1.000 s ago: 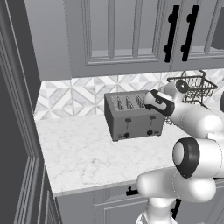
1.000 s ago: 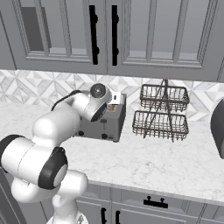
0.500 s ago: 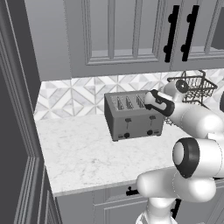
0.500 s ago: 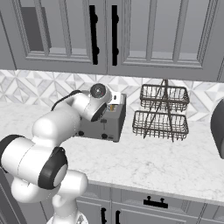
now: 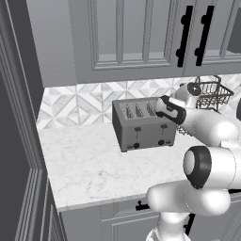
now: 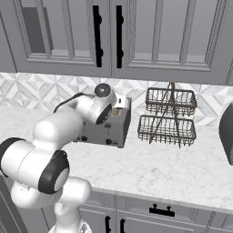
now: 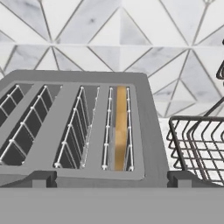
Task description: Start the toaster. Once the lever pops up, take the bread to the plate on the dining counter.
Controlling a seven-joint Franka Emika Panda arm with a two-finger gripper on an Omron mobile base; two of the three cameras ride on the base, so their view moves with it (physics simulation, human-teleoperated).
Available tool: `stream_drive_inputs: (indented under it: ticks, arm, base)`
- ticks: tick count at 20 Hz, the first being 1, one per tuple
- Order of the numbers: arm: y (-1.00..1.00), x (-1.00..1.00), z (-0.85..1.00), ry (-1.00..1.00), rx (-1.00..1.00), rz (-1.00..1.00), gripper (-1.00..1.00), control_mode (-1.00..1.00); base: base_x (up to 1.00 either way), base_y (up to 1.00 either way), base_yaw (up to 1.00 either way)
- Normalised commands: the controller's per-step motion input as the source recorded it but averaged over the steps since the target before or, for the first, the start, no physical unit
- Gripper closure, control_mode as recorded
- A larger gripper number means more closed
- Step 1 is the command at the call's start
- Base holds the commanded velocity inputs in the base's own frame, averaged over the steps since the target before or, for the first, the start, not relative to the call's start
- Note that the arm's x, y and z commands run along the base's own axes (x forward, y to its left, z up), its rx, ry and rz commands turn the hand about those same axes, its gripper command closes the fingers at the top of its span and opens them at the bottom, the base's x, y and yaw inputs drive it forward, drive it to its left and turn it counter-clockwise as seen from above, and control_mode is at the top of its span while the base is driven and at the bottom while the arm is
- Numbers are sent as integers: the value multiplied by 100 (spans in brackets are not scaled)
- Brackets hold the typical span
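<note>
We note the toaster (image 5: 141, 123) standing near the back edge of the marble worktop (image 5: 89, 162), close to the patterned tile backsplash (image 5: 75, 101), its front face with two black levers and two knobs turned toward the worktop's front edge; the wire basket rack (image 6: 168, 116) sits just beside it on its right, also toward the back. The arm rises from the base, bends at a high elbow and reaches forward, so that the hand hangs over the toaster's right end, tilted down at the slots; the gripper (image 7: 111, 181) is spread wide and holds nothing, its two finger tips (image 7: 41, 179) far apart in the hand view, apart from the toaster top. In the hand view we see the bread (image 7: 120, 131) sunk upright in the rightmost slot, its tan edge showing between the wire guides; the three other slots show bare wires. Grey cabinets (image 6: 113, 36) with black handles hang above the worktop.
</note>
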Motion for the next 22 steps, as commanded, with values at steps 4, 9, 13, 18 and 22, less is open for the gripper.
stream_drive_inputs:
  ticks: [4,9,13,18,22]
  arm:
    - [0,0,0,2,0,0,-100,-100]
    - [0,0,-1,0,0,0,-100,-100]
    - [0,0,-5,0,0,0,-100,-100]
    - [0,1,-12,0,0,0,-100,-100]
    - [0,12,-5,0,0,0,-100,-100]
  base:
    - [0,0,0]
    - [0,0,0]
    - [0,0,0]
    - [0,0,0]
    - [0,0,0]
